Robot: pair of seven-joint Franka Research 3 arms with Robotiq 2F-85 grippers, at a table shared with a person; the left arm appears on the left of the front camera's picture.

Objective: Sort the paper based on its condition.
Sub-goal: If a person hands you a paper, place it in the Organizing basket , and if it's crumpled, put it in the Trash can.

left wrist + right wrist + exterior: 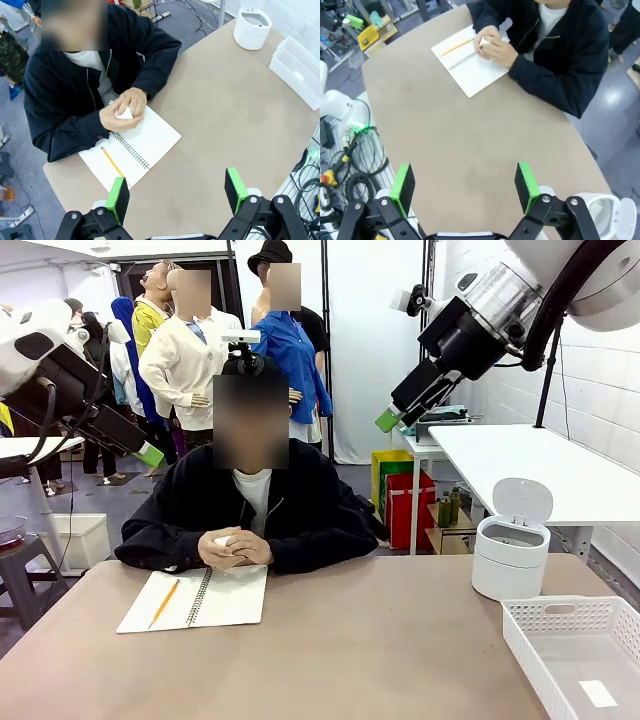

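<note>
A person sits at the far side of the table, both hands (234,548) closed around a crumpled white paper (123,114) (486,42). Under the hands lies an open spiral notebook (200,598) (135,150) (467,62) with a yellow pencil (164,603) on it. My left gripper (177,192) hangs open high above the table's near edge, nothing between its green pads. High over the table too, my right gripper (465,182) is open and empty. In the front view its green fingertip (388,420) shows at upper right, and the left one (150,455) at left.
A white lidded bin (511,550) (252,27) stands open at the table's right side. A white perforated basket (575,652) (300,70) sits at the near right corner with a small paper slip inside. Cables (360,160) lie beside the table.
</note>
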